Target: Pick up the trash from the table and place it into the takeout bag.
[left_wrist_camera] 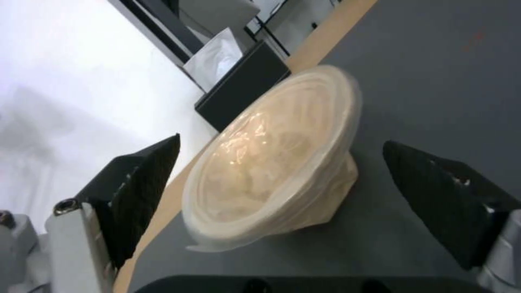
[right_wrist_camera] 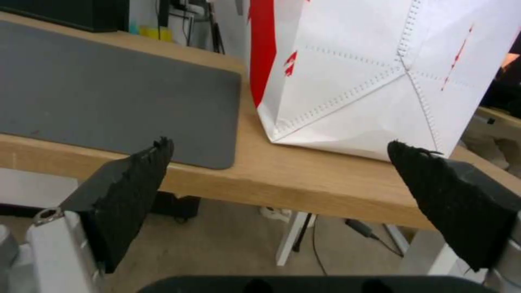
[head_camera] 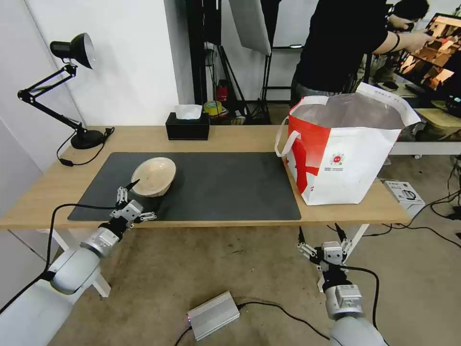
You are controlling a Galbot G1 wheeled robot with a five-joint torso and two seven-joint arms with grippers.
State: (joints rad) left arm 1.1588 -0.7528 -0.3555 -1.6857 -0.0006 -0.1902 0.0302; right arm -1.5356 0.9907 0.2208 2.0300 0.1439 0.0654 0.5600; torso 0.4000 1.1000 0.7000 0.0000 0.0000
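A: Where is the trash found?
B: A beige shallow bowl (head_camera: pixel 153 176) is seen tilted on the dark grey mat (head_camera: pixel 225 187), toward the mat's left end, on the light-wood bench (head_camera: pixel 230 137). In the left wrist view the bowl (left_wrist_camera: pixel 276 162) is framed between the two black fingers (left_wrist_camera: pixel 138 195).

A: And the left gripper?
B: The left gripper (head_camera: pixel 128 192) is held just in front of the bowl, over the mat's near edge. Its fingers are spread wide and nothing is gripped.

A: The takeout bag?
B: The takeout bag (head_camera: pixel 345 158) is stood upright at the bench's right end, beside the mat, its foil-lined mouth open.

A: The right gripper?
B: The right gripper (head_camera: pixel 321 235) is kept below the bench's front edge, near the bag. Its fingers (right_wrist_camera: pixel 130 191) are likewise wide apart and empty.

A: Anything else?
B: A black tissue box (head_camera: pixel 188 126) and a desk lamp (head_camera: pixel 72 91) are placed along the far side.
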